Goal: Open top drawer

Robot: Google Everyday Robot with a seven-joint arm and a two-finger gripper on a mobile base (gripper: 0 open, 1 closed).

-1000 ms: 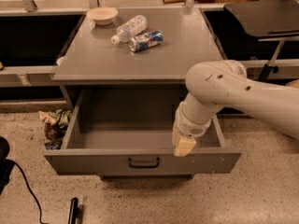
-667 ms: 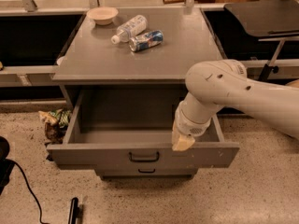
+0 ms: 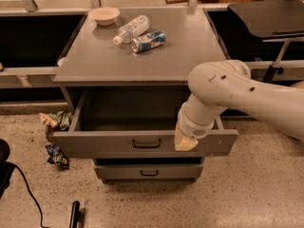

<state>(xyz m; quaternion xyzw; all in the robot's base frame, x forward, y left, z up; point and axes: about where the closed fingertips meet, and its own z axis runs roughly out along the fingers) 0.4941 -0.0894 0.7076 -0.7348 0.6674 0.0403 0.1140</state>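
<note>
The top drawer (image 3: 104,144) of the grey metal cabinet stands pulled out, and its inside looks empty. Its flat front carries a small black centre handle (image 3: 146,144). My gripper (image 3: 185,140), a pale yellowish tip on the thick white arm (image 3: 223,87), sits at the right part of the drawer front, right of the handle and over the front's top edge. I cannot tell whether it touches the front.
A narrower grey drawer (image 3: 148,171) sits shut below. On the cabinet top (image 3: 190,51) lie a bowl (image 3: 104,15), a plastic bottle (image 3: 128,29) and a can (image 3: 148,41). Wrappers (image 3: 56,119) lie on the floor at left. A black cable (image 3: 23,189) and a black tool (image 3: 75,215) lie front left.
The drawer front has slid back toward the cabinet somewhat, uncovering the lower drawer. My gripper has hardly moved.
</note>
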